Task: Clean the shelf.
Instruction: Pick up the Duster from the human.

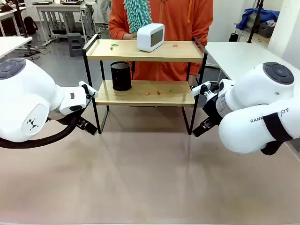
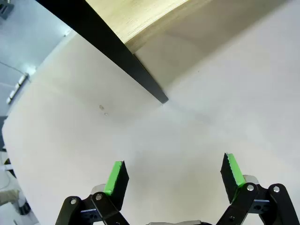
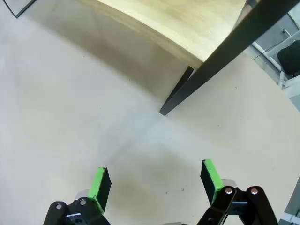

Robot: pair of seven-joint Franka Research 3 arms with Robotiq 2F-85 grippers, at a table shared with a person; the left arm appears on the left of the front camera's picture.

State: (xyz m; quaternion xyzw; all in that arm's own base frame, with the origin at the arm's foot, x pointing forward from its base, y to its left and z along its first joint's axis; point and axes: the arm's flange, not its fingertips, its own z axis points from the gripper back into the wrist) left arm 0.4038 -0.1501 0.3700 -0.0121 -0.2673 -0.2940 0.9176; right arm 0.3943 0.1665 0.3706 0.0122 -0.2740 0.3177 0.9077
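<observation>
Left hand point(image 2: 173, 171), right hand point(image 3: 154, 183), shelf point(image 1: 136, 92) between

table point(image 1: 150, 187): shelf point(image 1: 136, 97) | top: white box point(image 1: 150, 36) | lower: black cup point(image 1: 121, 76) | both: small scraps point(image 1: 158, 92)

Shelf point(image 1: 131, 52): cup point(image 1: 121, 76) blocks lower board's left end; box point(image 1: 151, 37) stands mid-top. Open table point(image 1: 140, 178) in front; person point(image 1: 164, 18) close behind.

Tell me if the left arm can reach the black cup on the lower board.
Probably yes. The left gripper hangs open by the front left leg; the black cup stands near that end, and the lower board is open in front.
</observation>
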